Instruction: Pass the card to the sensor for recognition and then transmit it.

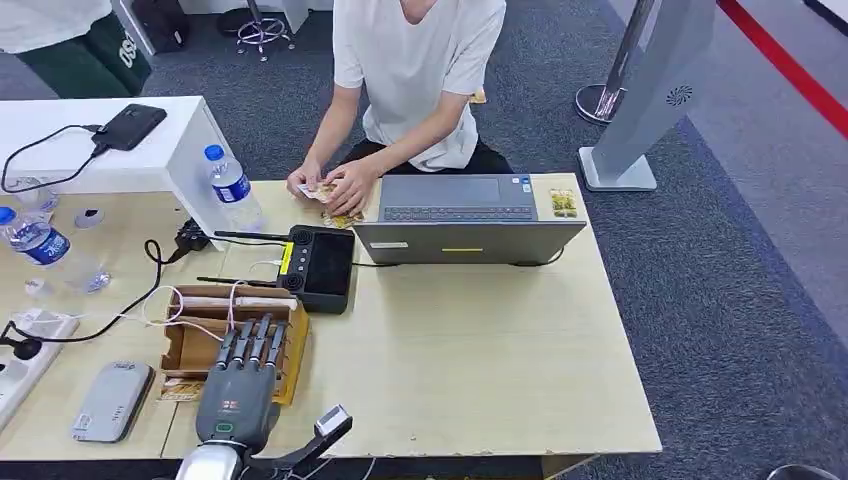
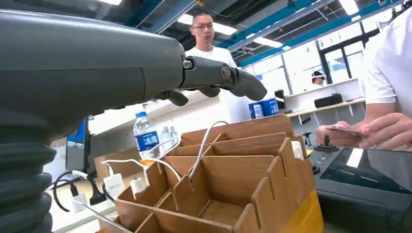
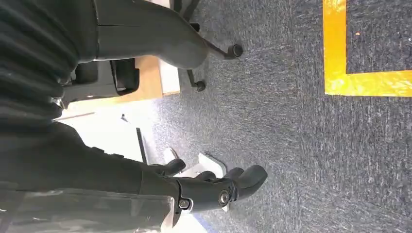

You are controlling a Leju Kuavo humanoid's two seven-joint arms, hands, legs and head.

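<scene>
Wooden table [image 1: 480,350], card [image 1: 318,190] beyond left hand [image 1: 243,385]

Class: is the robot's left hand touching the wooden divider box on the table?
Apart. In the left wrist view, the left hand hangs above the wooden box, with open background between them.

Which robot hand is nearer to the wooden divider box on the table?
Left. The left robot hand hovers right over the wooden divider box. The right robot hand hangs beside the table above the carpet.
</scene>
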